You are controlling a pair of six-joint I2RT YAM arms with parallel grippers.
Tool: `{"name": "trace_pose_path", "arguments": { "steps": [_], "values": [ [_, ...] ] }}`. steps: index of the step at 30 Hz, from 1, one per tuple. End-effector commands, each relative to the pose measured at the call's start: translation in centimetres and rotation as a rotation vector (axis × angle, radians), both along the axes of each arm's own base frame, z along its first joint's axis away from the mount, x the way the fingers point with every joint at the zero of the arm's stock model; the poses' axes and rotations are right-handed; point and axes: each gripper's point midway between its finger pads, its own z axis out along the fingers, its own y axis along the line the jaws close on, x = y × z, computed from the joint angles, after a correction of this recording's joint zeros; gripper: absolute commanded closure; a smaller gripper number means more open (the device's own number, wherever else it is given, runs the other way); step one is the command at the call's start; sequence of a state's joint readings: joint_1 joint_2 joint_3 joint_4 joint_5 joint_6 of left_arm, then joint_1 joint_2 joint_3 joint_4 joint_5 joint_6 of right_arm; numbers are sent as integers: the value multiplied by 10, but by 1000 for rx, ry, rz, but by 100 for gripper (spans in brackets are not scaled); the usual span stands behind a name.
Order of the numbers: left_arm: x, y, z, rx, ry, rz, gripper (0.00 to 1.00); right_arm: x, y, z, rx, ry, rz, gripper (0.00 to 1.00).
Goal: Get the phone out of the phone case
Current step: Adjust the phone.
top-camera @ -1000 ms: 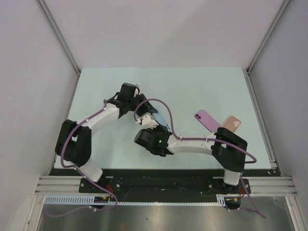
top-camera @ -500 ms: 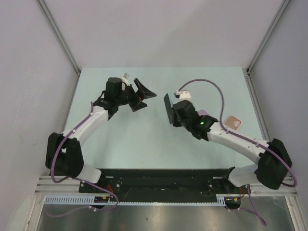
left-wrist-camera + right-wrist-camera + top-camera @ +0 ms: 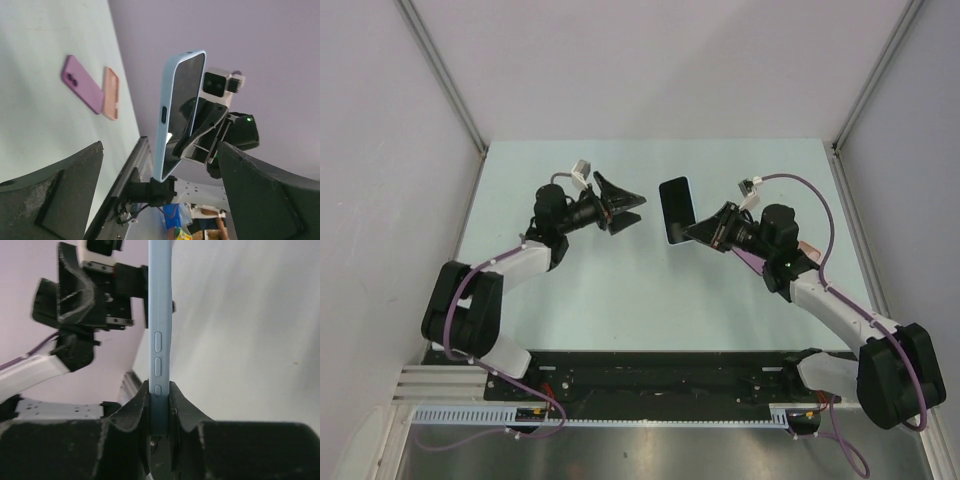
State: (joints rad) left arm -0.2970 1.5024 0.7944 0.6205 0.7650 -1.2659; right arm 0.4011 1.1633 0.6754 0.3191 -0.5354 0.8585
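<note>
Right hand (image 3: 700,234) pinches phone (image 3: 674,210); purple phone (image 3: 82,91), peach case (image 3: 111,93) lie behind.

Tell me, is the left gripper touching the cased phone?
Apart. Top view shows a clear gap between the open left gripper and the cased phone, held by the right gripper.

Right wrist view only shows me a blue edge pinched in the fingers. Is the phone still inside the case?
Observer: Yes. From the left wrist, the dark phone screen sits framed by the light blue case.
Operator: Is the left gripper touching it?
Observer: No. From above, it is open, clear of the phone.
Operator: Anything else on the table?
Observer: A purple phone and a peach case lie side by side near the right edge.
</note>
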Motion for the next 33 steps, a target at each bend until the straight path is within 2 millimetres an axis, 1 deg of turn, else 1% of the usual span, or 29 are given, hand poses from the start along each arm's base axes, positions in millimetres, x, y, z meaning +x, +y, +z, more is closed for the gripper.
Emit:
{"name": "trace_pose_path", "arguments": {
  "steps": [1, 3, 8, 9, 12, 13, 16, 17, 19, 20, 21, 23, 24, 26, 27, 29, 30, 32, 33],
  "values": [
    [-25, -18, 53, -172, -183, -153, 0, -26, 14, 75, 256, -164, 179, 100],
    [-30, -24, 59, -198, -200, -184, 0, -27, 15, 75, 283, -159, 190, 100],
    [-35, -34, 62, -227, -203, -230, 1, -29, 17, 75, 349, -136, 214, 100],
    [-34, -35, 60, -230, -194, -231, 2, -29, 18, 75, 354, -134, 220, 100],
    [-35, -37, 62, -236, -198, -240, 4, -28, 20, 73, 379, -107, 236, 100],
    [-34, -37, 62, -238, -198, -240, 5, -29, 21, 75, 391, -116, 244, 100],
    [-32, -39, 65, -236, -199, -233, 6, -25, 24, 68, 395, -79, 242, 100],
    [-29, -40, 60, -212, -190, -223, 6, -23, 25, 62, 390, -58, 242, 100],
    [-28, -44, 61, -187, -198, -213, 8, -20, 28, 56, 387, -25, 234, 100],
    [-27, -46, 58, -157, -199, -206, 9, -23, 32, 54, 387, -13, 244, 100],
    [-26, -47, 61, -149, -211, -202, 13, -21, 34, 50, 385, 0, 237, 100],
    [-27, -51, 61, -126, -219, -201, 18, -24, 40, 48, 384, 4, 248, 100],
    [-27, -51, 64, -125, -225, -201, 25, -23, 42, 45, 382, 13, 243, 100],
    [-26, -51, 66, -129, -226, -195, 31, -23, 45, 42, 380, 21, 243, 100],
    [-25, -51, 65, -129, -225, -195, 38, -22, 45, 41, 380, 29, 241, 100],
    [-25, -51, 66, -132, -222, -192, 46, -20, 46, 35, 374, 49, 237, 100],
    [-25, -51, 65, -131, -218, -191, 56, -20, 46, 33, 370, 55, 236, 100],
    [-24, -51, 63, -128, -209, -187, 64, -19, 46, 31, 362, 55, 231, 100],
    [-25, -51, 62, -129, -207, -189, 65, -18, 46, 28, 355, 67, 220, 100]
  ]
}}
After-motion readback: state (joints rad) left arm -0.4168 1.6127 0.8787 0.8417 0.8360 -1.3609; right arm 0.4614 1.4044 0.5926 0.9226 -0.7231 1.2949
